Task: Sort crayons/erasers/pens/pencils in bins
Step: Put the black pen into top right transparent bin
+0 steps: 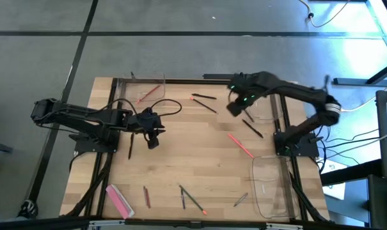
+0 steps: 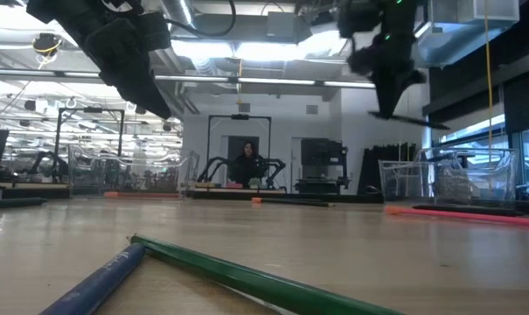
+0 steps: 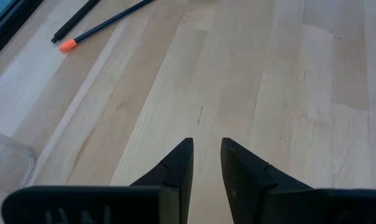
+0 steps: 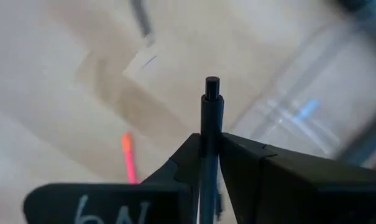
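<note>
Pen (image 4: 211,118) apparently between right claw (image 4: 211,152)

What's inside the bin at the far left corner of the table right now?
The far-left bin holds one pink-red crayon lying diagonally. Nothing else shows through its clear walls; no arm covers it.

Left gripper (image 1: 152,136) fingers slightly parted above table; right gripper (image 1: 235,107) raised, fingers clamped

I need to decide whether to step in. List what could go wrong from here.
1. The right gripper pinches a black pen only near one end, held above the table; it may swivel or slip out.
2. The clear bin lies close by, but a drop could land on the table among a pink crayon.
</note>
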You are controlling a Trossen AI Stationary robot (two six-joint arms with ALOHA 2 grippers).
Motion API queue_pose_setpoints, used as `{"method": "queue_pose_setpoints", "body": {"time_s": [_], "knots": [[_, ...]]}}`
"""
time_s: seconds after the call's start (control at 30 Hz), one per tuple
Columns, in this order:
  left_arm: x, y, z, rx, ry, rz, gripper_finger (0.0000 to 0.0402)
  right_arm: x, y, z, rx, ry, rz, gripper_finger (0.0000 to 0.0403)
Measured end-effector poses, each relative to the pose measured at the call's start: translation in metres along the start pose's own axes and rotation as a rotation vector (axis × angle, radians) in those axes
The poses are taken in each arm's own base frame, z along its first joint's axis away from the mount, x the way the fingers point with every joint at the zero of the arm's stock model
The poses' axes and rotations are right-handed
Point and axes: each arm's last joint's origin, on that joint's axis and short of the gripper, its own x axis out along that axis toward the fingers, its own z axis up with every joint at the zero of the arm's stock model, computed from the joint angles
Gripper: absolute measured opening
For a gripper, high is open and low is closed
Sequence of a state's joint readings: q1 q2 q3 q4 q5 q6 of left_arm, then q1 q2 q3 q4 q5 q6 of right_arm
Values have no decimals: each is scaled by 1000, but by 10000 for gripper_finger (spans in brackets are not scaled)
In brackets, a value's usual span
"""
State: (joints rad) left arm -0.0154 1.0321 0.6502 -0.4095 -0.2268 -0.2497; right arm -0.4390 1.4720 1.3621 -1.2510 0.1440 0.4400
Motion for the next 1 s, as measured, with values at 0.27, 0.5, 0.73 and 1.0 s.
{"method": "queue_pose_setpoints", "body": {"time_s": [0.27,0.5,0.73,1.0], "knots": [[0,1,0,13,-11,42,74,-34,-52,-6,158,-188,-149,58],[0,0,7,56,-82,33,74,-11,-76,4,222,-141,-164,58],[-2,-3,18,109,-194,21,74,40,-91,-9,267,-26,-110,58],[-2,-2,19,104,-198,42,74,71,-94,-24,309,44,-92,58]]}}
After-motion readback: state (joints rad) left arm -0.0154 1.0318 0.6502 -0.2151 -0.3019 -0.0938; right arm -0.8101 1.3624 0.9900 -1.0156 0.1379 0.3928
